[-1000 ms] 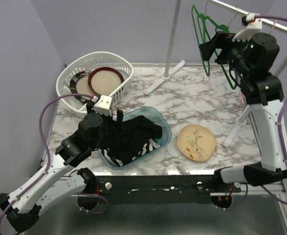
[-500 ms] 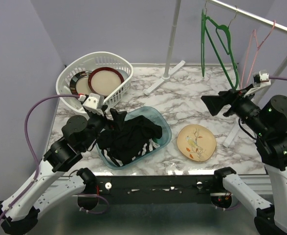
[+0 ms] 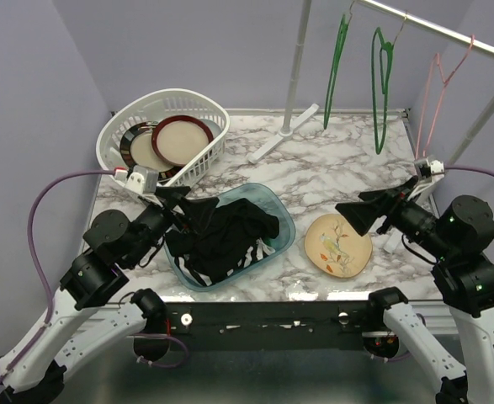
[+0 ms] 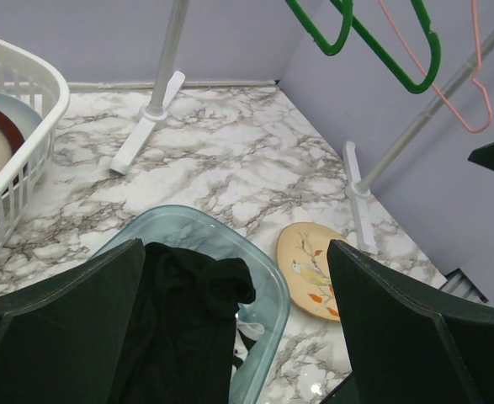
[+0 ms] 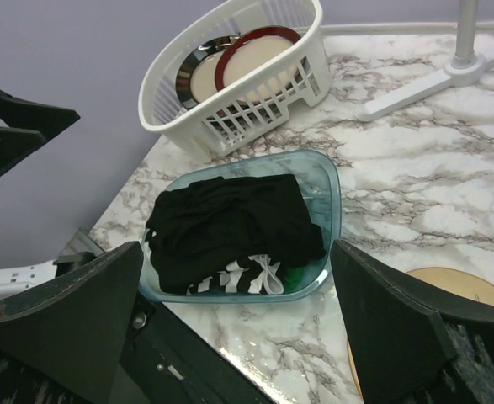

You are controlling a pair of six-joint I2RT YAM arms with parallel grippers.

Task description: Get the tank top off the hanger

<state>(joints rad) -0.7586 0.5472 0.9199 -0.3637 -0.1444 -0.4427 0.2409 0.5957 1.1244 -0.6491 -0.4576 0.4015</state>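
Observation:
The black tank top (image 3: 225,236) lies bunched in a clear bin (image 3: 282,215), on top of a striped piece; it also shows in the wrist views (image 4: 188,320) (image 5: 230,223). Two green hangers (image 3: 379,84) (image 4: 381,50) and a pink hanger (image 3: 438,88) (image 4: 448,93) hang bare on the rail (image 3: 436,27). My left gripper (image 3: 188,204) (image 4: 238,332) hovers open over the bin's left end, holding nothing. My right gripper (image 3: 360,210) (image 5: 238,337) is open and empty above the table, right of the bin, pointing toward it.
A white basket (image 3: 116,139) (image 5: 247,101) with plates stands at the back left. A tan bird plate (image 3: 337,244) (image 4: 314,269) lies right of the bin. The rack's pole (image 3: 299,59) and foot (image 3: 280,139) stand at the back, another leg (image 3: 406,223) at the right.
My right arm dropped from the hangers on the rail to well above the table. My left arm rose higher over the tank top. The green hangers swung.

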